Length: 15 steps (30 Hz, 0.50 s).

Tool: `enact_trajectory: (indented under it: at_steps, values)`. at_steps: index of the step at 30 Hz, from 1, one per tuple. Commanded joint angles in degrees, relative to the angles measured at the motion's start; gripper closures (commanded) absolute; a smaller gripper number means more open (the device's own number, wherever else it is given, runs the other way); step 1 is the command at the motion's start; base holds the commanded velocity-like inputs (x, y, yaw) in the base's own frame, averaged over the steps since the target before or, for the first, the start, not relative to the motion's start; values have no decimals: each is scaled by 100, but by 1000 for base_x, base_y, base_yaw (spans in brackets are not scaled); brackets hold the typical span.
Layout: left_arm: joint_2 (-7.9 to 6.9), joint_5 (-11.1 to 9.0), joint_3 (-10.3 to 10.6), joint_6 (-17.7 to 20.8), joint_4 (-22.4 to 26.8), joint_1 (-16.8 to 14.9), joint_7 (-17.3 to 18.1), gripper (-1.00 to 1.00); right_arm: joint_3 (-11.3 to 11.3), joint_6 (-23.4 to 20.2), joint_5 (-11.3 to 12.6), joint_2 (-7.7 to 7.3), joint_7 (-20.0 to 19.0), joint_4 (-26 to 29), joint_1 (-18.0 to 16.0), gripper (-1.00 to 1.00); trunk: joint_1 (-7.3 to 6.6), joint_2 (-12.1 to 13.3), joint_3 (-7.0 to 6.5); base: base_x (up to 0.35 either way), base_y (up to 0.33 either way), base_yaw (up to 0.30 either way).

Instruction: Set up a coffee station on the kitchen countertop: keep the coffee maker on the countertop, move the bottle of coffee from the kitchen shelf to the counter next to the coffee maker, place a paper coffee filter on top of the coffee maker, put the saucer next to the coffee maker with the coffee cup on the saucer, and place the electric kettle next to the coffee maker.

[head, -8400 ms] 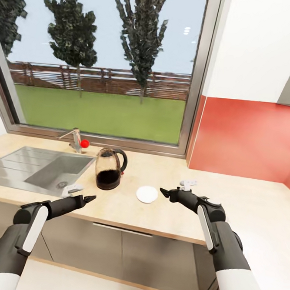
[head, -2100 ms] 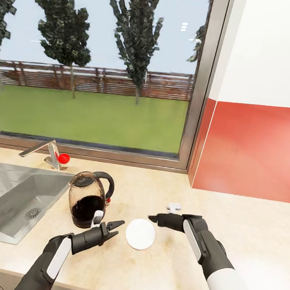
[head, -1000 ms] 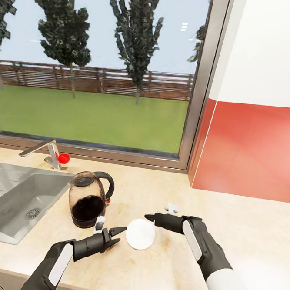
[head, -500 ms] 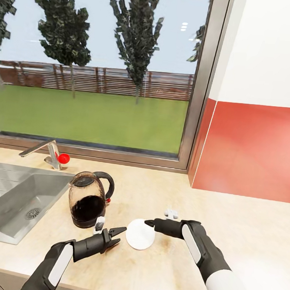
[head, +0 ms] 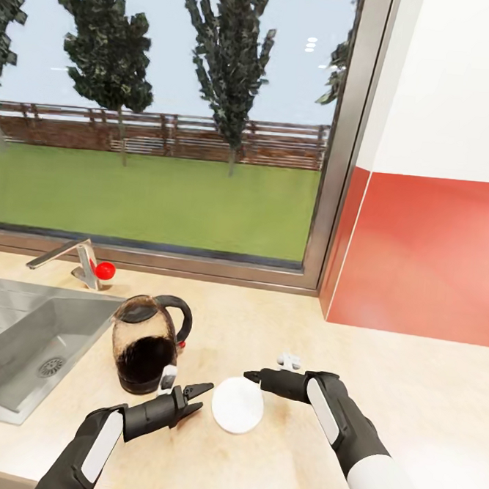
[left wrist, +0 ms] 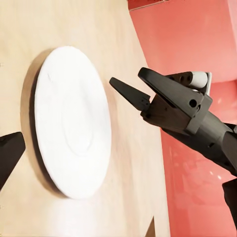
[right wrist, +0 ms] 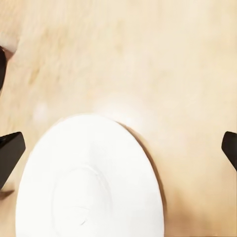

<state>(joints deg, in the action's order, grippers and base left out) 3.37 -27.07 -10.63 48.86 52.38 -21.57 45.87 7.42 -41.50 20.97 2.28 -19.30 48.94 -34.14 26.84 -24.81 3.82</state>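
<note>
The white saucer (head: 238, 405) lies on the light wood kitchen countertop (head: 381, 373), between my two grippers. My left gripper (head: 198, 397) is open and points at the saucer's left edge from a short way off. My right gripper (head: 252, 378) is open and hovers at the saucer's far right rim. In the right wrist view the saucer (right wrist: 91, 182) sits below and between widely spread fingertips (right wrist: 11, 150). The left wrist view has the saucer (left wrist: 71, 123) ahead and the right gripper (left wrist: 126, 76) beyond it. The glass electric kettle (head: 147, 344) stands left of the saucer.
The steel sink (head: 16, 337) is inset at the left, with a faucet and red knob (head: 104, 270) behind it. A large window runs along the back. A red wall panel (head: 428, 251) closes the right. Bare worktop stretches right of the saucer.
My right gripper has hardly moved in the view. The saucer sits slightly nearer to me in the view. The left gripper has hardly moved.
</note>
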Motion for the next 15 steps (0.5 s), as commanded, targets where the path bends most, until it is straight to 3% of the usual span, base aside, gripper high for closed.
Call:
enact_trajectory:
  at_steps: [1, 15]
  values:
    - [6, 9, -18, 27, 0, -6, 19, -100, -3, -25, -5, 0, -12, 5, -5, -100, 4, -12, 13, 42, 7, 0]
    - [6, 9, -18, 32, -4, 2, 18, -100, -7, -25, -5, 0, -12, 2, -5, -100, 4, -12, 13, 7, 1, 0]
